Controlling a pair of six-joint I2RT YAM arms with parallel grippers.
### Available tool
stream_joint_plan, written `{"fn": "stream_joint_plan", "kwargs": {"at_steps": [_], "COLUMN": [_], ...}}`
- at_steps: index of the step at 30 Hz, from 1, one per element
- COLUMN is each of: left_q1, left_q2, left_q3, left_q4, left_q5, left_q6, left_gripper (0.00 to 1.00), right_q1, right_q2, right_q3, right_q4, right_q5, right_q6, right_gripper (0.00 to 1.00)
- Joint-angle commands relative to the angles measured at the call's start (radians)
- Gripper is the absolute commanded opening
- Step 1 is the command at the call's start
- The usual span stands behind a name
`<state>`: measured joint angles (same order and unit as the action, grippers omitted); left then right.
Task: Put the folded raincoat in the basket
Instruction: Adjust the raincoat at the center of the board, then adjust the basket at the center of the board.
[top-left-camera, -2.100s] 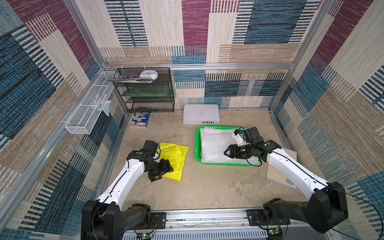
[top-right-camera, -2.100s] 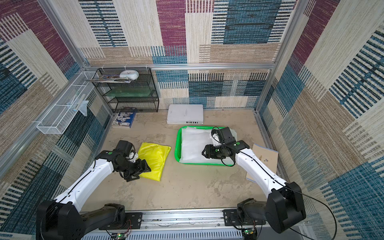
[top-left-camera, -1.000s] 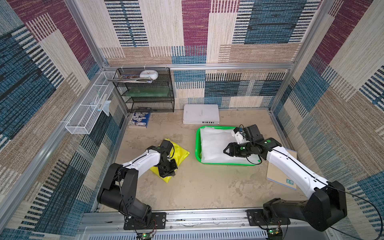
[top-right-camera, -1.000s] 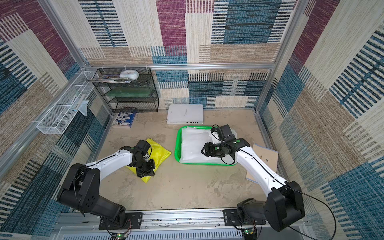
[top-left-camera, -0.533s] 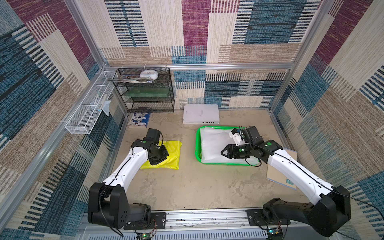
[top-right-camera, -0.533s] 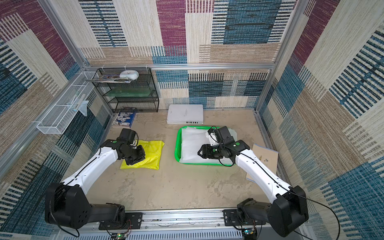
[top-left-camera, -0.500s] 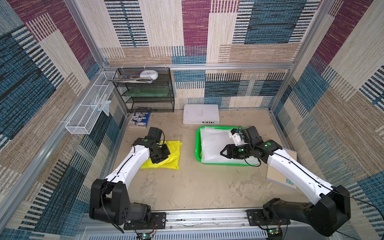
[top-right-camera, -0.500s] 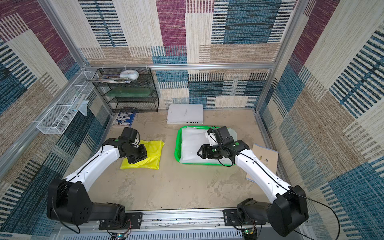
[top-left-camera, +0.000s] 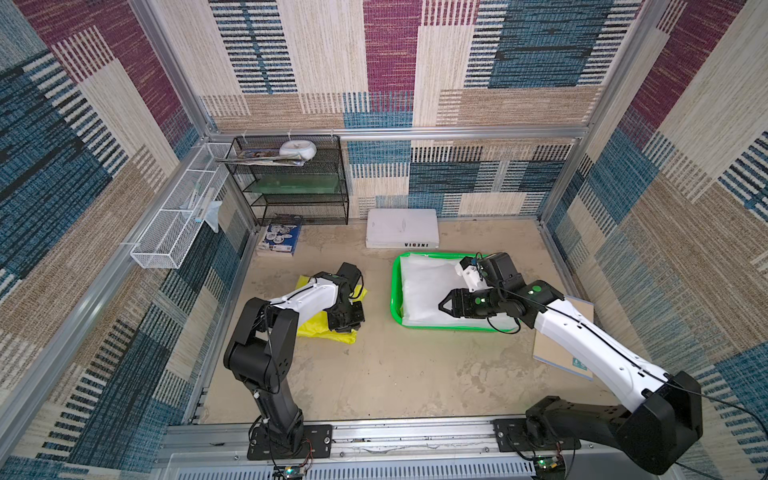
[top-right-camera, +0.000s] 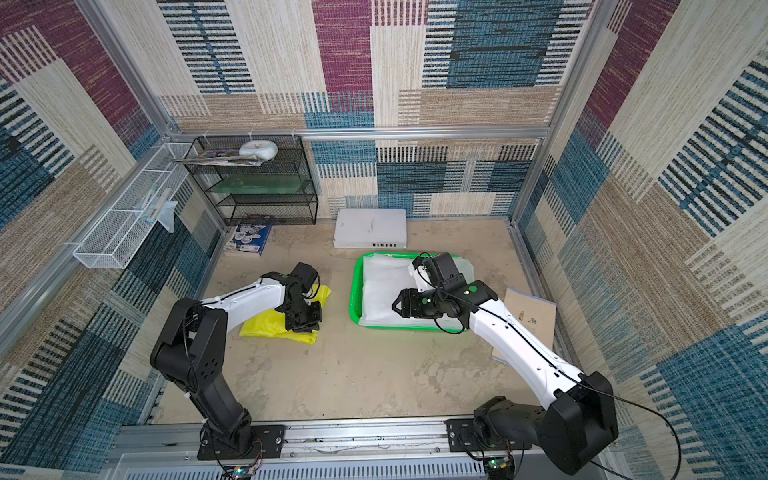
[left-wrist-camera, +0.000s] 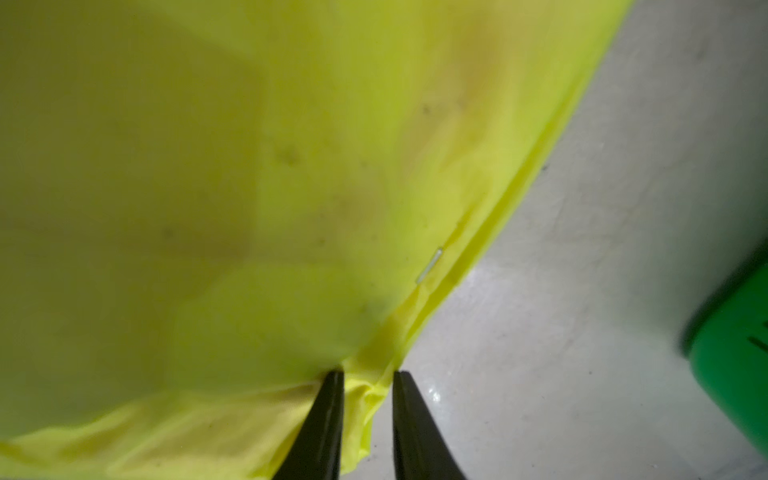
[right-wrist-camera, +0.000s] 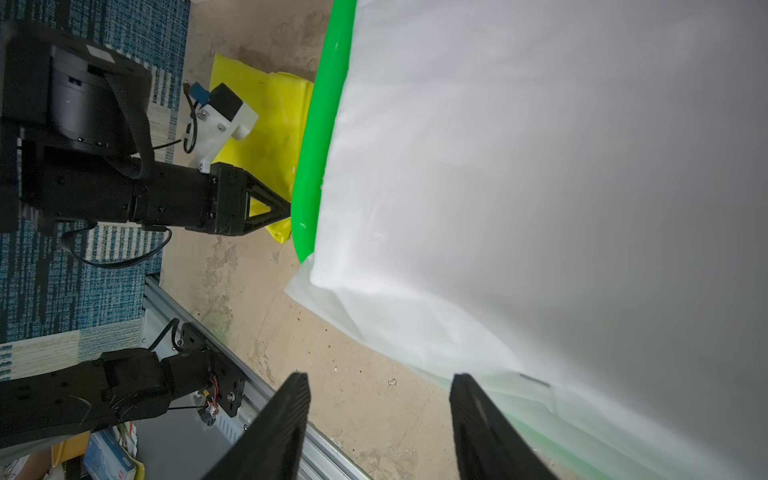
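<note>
- Bench (top-left-camera: 395, 374): sandy, scuffed. Both arms reach in from the near rail.
- Raincoat (top-left-camera: 318, 330): yellow, folded, flat on the bench to the left of the basket (top-left-camera: 393, 299). It is near the basket but apart from it, and none of it is inside.
- Left end effector (left-wrist-camera: 368, 374): tips down at the raincoat's near right edge. The fingers are a little apart. A fold of yellow lies loose between them, with bare bench showing in the gap beside it.
- Right end effector (top-left-camera: 441, 308): hovers over the near left part of the basket, pointing left. The fingers are well apart with nothing between them.
- Basket: green and shallow. A white plastic sheet (top-left-camera: 419, 286) fills it and laps over the near rim.
- Brown board (top-left-camera: 579, 316): flat on the bench right of the basket, partly under the right arm.
- White box (top-left-camera: 402, 227): just behind the basket, by the back wall.
- Far left: a booklet (top-left-camera: 279, 239) on the bench, a black mesh rack (top-left-camera: 291, 183) behind it, and a white wire basket (top-left-camera: 174, 224) on the left wall.
</note>
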<state>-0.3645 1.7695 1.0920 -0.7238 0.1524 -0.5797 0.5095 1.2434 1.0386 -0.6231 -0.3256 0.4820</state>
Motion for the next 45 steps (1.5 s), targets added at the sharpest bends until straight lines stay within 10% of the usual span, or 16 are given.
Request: {"fn": "stream_joint_plan", "kwargs": {"at_steps": [1,9,17,28,45], "left_q1": [-0.008,-0.119,-0.213,0.007,0.194], "left_q2": [0.009,0.008,-0.345,-0.388,-0.155], "left_q3": [-0.042,-0.143,-0.159,0.073,0.129], "left_q4": [0.037,0.077,-0.14,-0.258,-0.186], "left_q5": [0.01,0.065,0.046,0.171,0.205], "left_q6": [-0.022,-0.091,-0.169,0.004,0.088], "left_gripper": [0.24,0.19,0.28,0.3,0.27], "right_q1": [0.001,0.001,0.003,0.145,0.224], "right_q2": [-0.002,-0.01,-0.04,-0.154,0.137], "right_q3": [-0.004,-0.011,-0.007,-0.166,-0.115], "right_q4": [-0.01,-0.014,-0.022,0.109,-0.098], "right_q5": [0.012,0.012,-0.034,-0.098,0.425], "right_q6": [-0.008,-0.006,0.018,0.175,0.081], "right_gripper": [0.6,0.6,0.6,0.52,0.54]}}
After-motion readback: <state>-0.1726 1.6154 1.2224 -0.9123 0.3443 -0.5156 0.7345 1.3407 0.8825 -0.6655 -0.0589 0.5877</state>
